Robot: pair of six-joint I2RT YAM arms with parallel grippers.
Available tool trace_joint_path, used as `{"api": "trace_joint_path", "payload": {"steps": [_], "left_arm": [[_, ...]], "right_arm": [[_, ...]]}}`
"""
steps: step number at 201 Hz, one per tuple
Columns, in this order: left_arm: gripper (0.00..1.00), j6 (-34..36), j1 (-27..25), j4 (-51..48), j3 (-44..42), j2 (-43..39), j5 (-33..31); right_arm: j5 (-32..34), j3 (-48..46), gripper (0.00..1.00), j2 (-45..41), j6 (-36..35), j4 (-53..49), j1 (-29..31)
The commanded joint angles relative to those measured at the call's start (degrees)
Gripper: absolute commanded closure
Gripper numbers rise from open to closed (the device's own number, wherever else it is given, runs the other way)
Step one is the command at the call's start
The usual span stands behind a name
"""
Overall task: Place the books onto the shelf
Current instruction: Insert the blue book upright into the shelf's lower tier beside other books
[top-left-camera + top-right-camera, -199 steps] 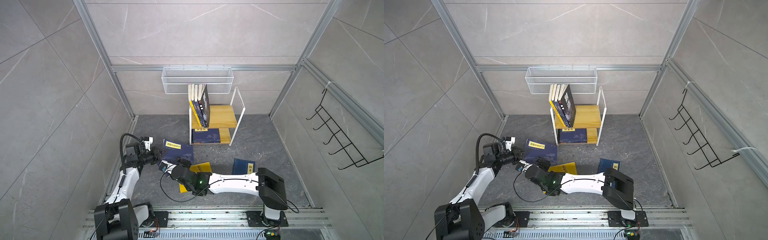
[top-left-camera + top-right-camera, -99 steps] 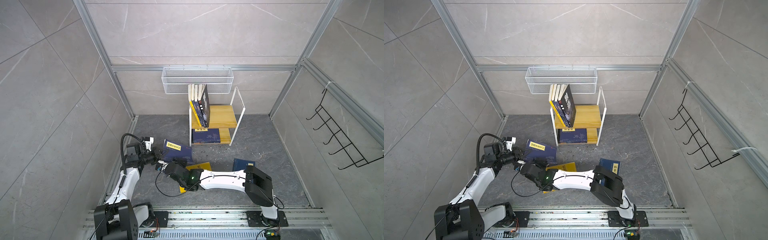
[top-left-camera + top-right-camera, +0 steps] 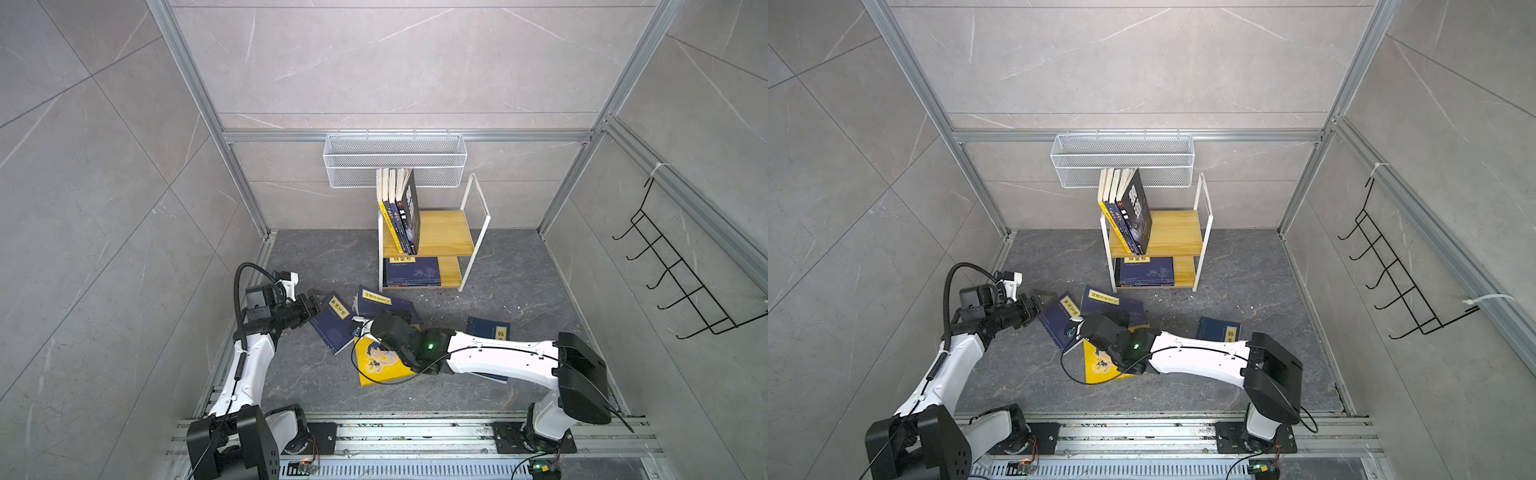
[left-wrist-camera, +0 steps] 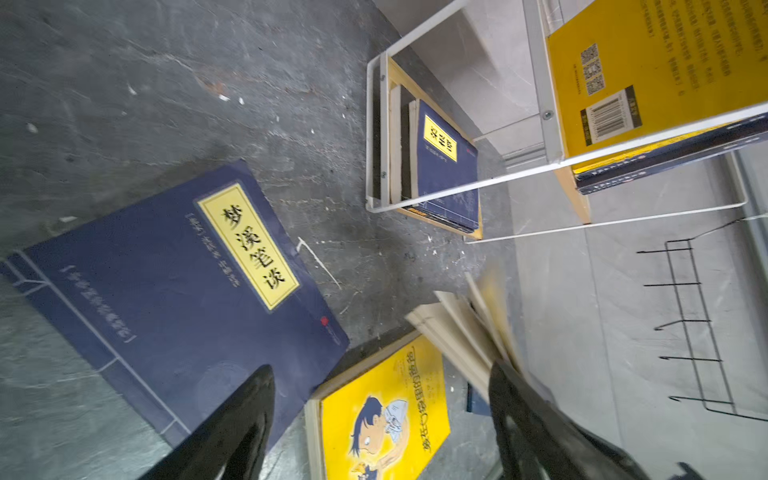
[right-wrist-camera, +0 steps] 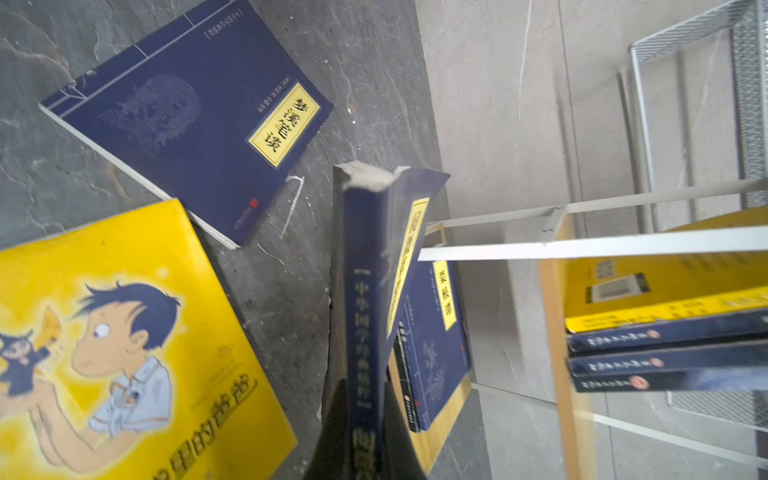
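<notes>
Nearest the bases, under the right wrist, a yellow cartoon book (image 3: pixel 380 363) lies flat on the bench (image 3: pixel 307 382). Just ahead of it, the right end effector (image 5: pixel 365 390) is clamped on the spine of a navy book (image 5: pixel 365 270) held edge-up, its pages fanning loose. At that book's far side the left end effector (image 4: pixel 378 370) gapes wide with nothing between its fingers. Between the two end effectors, a second navy book (image 3: pixel 388 303) lies flat. A third navy book (image 3: pixel 488 330) lies behind the right end effector, beside its forearm. Farthest ahead stands the shelf (image 3: pixel 442 232). Upright books (image 3: pixel 401 216) lean at the left end of its top board, and a flat navy stack (image 3: pixel 411 272) rests on the lower one.
</notes>
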Motion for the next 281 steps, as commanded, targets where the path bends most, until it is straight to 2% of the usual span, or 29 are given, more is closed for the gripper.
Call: {"api": "trace_joint_path", "payload": {"steps": [1,25,45,61,144,205,281], "left_arm": [[0.12,5.3,1.0,-3.1,2.2,-1.9,-4.6],[0.05,7.3,1.2,-5.0,3.3,-1.8,-7.8],[0.00,8.3,1.6,-4.9,3.1,-2.0,-8.0],[0.00,10.5,1.6,-5.6,3.3,-1.9,-7.9],[0.00,10.9,2.0,-5.5,3.2,-1.9,-8.7],[0.00,10.7,2.3,-6.0,3.3,-2.0,-9.4],[0.00,10.7,2.8,-6.1,3.3,-2.4,-10.3]], "right_arm": [[-3.3,-0.4,1.00,-4.4,-3.8,-6.9,-1.4],[-2.0,-0.2,1.00,-5.7,-8.1,-9.3,-3.3],[0.0,0.0,1.00,-5.7,-12.6,-10.5,-4.3],[0.6,-0.5,1.00,-6.2,-15.9,-9.2,-5.5],[0.2,-2.1,1.00,-5.2,-28.8,2.6,-12.0],[-3.4,-2.1,1.00,-0.1,-31.6,11.5,-16.9],[-5.8,-2.3,1.00,5.7,-34.4,20.3,-19.0]]}}
